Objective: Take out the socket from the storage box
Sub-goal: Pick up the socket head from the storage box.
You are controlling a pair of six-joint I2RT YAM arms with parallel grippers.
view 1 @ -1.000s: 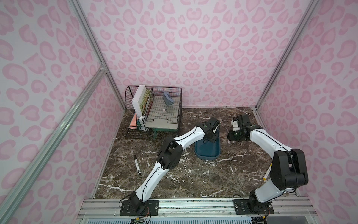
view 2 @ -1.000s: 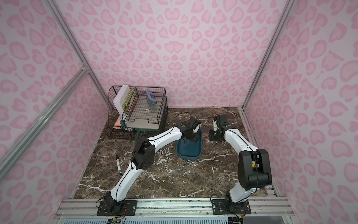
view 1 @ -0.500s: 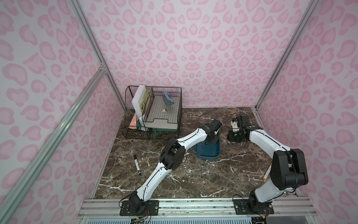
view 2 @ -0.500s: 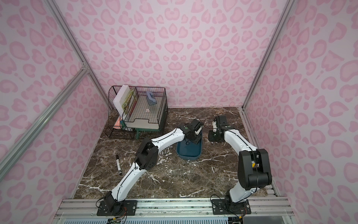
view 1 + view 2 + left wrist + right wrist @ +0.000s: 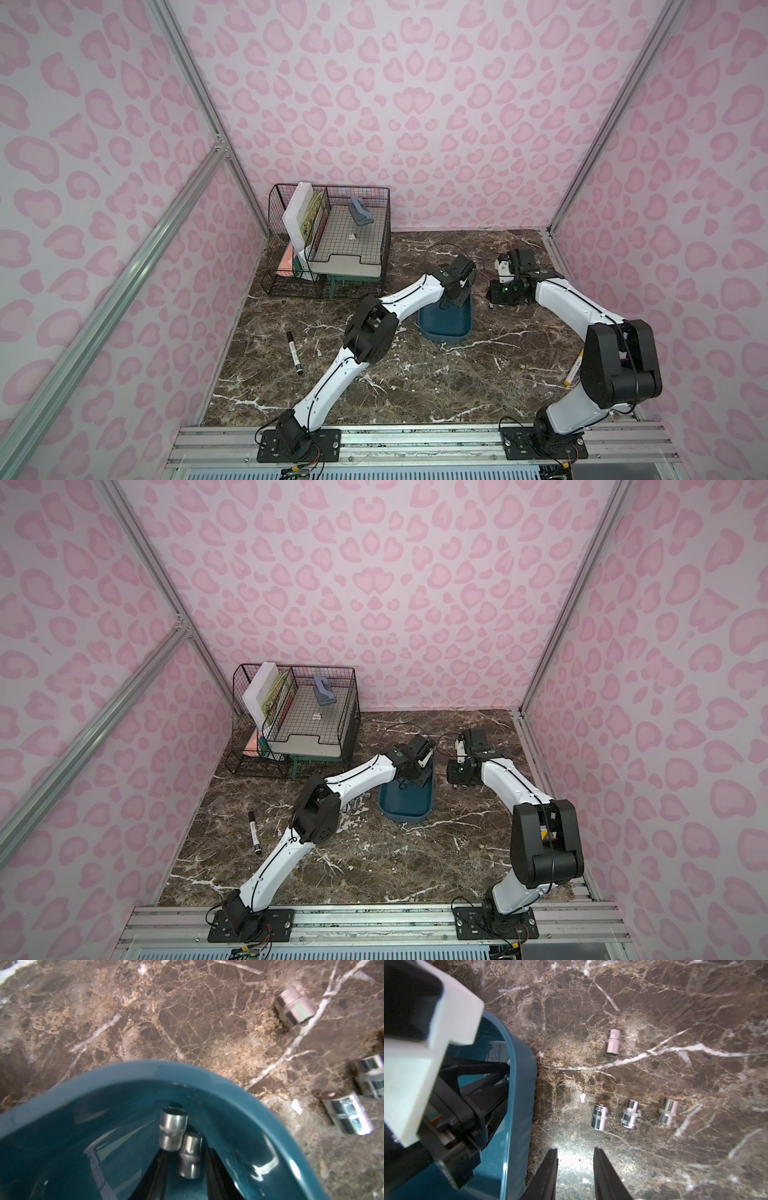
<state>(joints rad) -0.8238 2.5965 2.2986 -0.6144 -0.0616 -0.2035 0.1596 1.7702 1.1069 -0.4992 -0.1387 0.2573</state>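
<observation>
**Socket** (image 5: pixel 190 1155): it rests on the floor of the box (image 5: pixel 124 1076) at the rounded end, touching or just beside a second socket (image 5: pixel 173 1128). Neither is lifted.

**Left claw** (image 5: pixel 187 1154): it is down inside the box, with a finger on either side of the nearer socket and only slivers of gap. The view is blurred, so you cannot tell whether the pads bite yet.

**Right claw** (image 5: pixel 575 1153): the jaws are apart and empty, low over the bench (image 5: pixel 695 1022), just beside the box wall.

**On the bench near that claw:** a lone socket (image 5: pixel 612 1043) and a row of three (image 5: pixel 630 1113), all outside the box.

**Progress, as judged:** four are out and two are left in. Your current pick looks to be at the closing stage. Lift, carry and release remain, then the last socket.

**Against the top views of a second ago:** your left arm's elbow sits a shade farther forward, with the claw a touch deeper over the box. Half a second ago it stood nearly as now. The right arm has barely changed. Box, pen (image 5: pixel 294 353) and rack (image 5: pixel 332 241) are unmoved.
</observation>
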